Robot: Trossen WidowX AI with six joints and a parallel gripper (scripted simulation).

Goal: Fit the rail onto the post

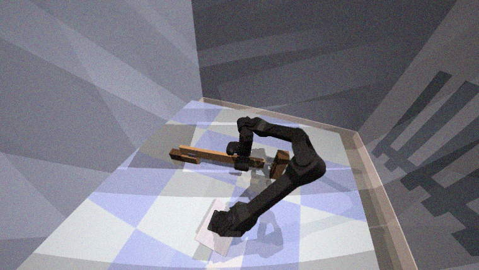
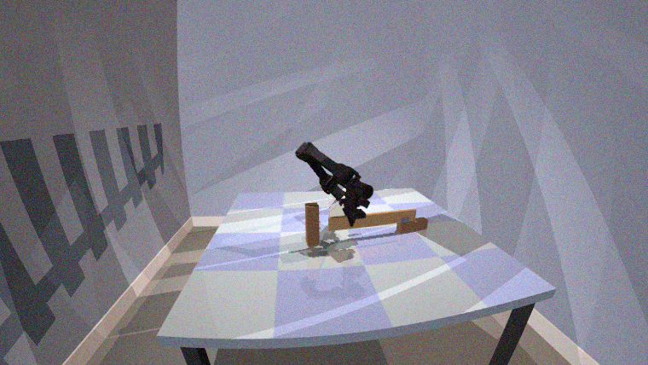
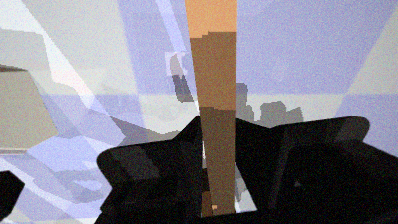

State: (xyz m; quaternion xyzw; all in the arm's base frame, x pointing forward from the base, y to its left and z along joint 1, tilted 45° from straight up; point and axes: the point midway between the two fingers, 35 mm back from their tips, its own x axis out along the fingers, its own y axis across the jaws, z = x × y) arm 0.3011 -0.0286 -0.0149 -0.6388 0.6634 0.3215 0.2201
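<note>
The long wooden rail (image 1: 211,154) (image 2: 385,217) (image 3: 215,70) has its far end in the bracket on the low footboard block (image 1: 176,155) (image 2: 419,225). Its near end is raised off the table and looks close to level. The short wooden post (image 1: 280,164) (image 2: 312,225) stands upright beyond the near end, with a visible gap between them. The pegs and the holes cannot be made out clearly. My gripper (image 1: 241,164) (image 2: 352,219) (image 3: 209,118) is shut on the rail from above, nearer its near end, with one finger on each side.
The arm's base stands on a pale plate (image 1: 214,241) in front of the rail. The upper arm and elbow (image 1: 306,164) reach around on the post's side, close to the post in the top view. The checkered table (image 2: 317,312) carries the arm's shadows.
</note>
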